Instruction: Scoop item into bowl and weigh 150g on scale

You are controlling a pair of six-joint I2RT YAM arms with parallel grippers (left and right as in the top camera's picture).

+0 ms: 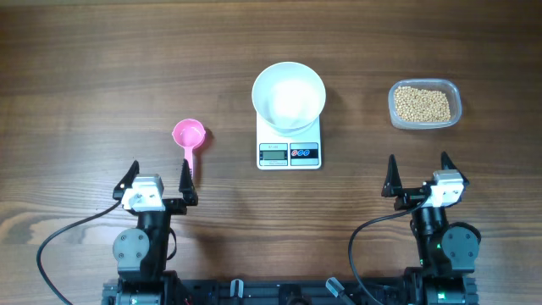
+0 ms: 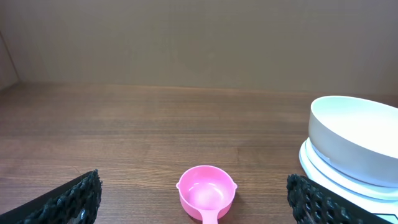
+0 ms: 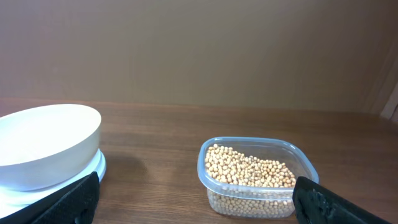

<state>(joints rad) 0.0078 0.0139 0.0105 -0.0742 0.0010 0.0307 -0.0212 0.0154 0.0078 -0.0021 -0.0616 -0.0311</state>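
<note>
Overhead: white bowl [image 1: 289, 95] seated on the kitchen scale [image 1: 289, 153] at mid-bench [image 1: 85, 85], covering the far part of the platform. Soybeans [image 1: 423, 103] heaped in a clear plastic tub [image 1: 458, 106], well to the right of the scale. Pink scoop [image 1: 189, 135] to the left, cup away from the robot, handle toward it. Left end effector [image 1: 159, 167] released, gaping wide, grasping nothing, near the tip of the scoop's handle. Right end effector [image 1: 418, 161] likewise released and bare, near side of the tub, well apart from it.

Left wrist: pink scoop [image 2: 206, 191] straight ahead between the two dark fingers [image 2: 71, 200], untouched. Bowl [image 2: 348, 155] atop the scale [image 2: 317, 171] at far right.

Right wrist: tub [image 3: 298, 158] of soybeans [image 3: 249, 171] ahead, lying between the spread fingers [image 3: 323, 202] but beyond them. Bowl [image 3: 43, 155] on the scale [image 3: 93, 171] at left.
</note>
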